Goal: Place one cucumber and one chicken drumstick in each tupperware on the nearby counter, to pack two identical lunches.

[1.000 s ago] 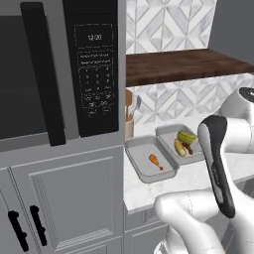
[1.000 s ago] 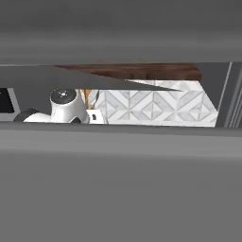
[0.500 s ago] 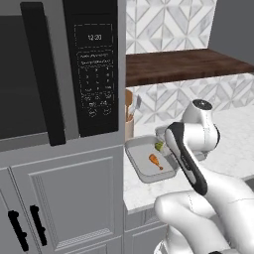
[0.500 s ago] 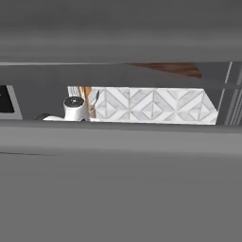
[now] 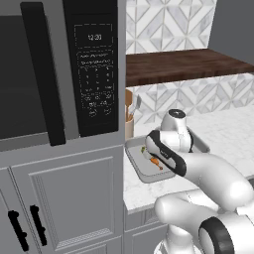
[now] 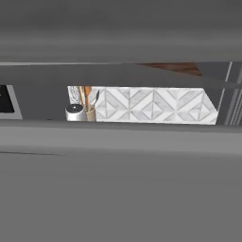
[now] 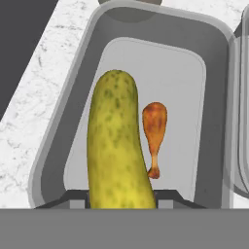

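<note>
on the microwave (image 5: 59, 74) panel, perhaps "12:20"; cucumber (image 7: 116, 146) over tupperware (image 7: 214, 97)

This is a home kitchen. A built-in black microwave (image 5: 59, 69) with a keypad and clock display sits above pale grey panelled cabinets (image 5: 64, 198) with black bar handles. A white veined stone counter (image 5: 223, 131) runs beneath a geometric tiled backsplash (image 5: 168, 25) and a dark wooden shelf (image 5: 183, 64). A utensil holder (image 5: 129, 124) stands by the microwave, and a grey food container (image 7: 160, 63) on the counter holds a chicken drumstick (image 7: 154, 131), with a cucumber in my gripper above it.
</note>
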Controlling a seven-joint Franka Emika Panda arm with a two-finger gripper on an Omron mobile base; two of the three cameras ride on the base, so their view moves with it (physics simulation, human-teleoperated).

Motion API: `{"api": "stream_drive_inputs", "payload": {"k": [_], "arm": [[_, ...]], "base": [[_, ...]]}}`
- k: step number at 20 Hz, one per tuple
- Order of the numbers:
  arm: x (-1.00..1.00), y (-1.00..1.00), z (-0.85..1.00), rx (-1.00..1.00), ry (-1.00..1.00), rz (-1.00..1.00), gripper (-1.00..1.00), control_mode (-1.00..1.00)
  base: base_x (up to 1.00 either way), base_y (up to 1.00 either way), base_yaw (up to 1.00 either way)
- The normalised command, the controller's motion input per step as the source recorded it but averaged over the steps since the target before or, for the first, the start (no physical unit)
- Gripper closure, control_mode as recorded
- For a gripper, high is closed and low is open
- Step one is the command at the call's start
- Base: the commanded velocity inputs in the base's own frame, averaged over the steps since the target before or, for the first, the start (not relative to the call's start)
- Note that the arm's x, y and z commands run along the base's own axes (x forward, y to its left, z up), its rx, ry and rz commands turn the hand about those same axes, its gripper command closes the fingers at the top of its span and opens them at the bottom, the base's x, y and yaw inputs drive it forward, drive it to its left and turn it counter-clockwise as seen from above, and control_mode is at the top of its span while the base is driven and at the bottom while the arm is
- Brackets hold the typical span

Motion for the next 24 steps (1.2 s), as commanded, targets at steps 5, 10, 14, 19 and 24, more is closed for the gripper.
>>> {"api": "stream_drive_inputs", "payload": {"k": [5, 10, 14, 19, 24], "arm": [[0.66, 0.2, -0.45, 0.01, 0.0, -0.01, -1.0, -1.0], [0.12, 0.02, 0.06, 0.0, 0.02, -0.05, -1.0, -1.0], [-0.13, 0.08, 0.31, 0.0, 0.01, -0.11, -1.0, -1.0], [-1.0, -0.49, 0.58, 0.19, -0.2, -0.04, -1.0, -1.0], [-1.0, -0.98, 0.99, 0.29, -0.46, 0.0, -1.0, -1.0]], "base": [[0.0, 0.0, 0.0], [0.0, 0.0, 0.0], [0.0, 0.0, 0.0], [0.0, 0.0, 0.0], [0.0, 0.0, 0.0]]}}
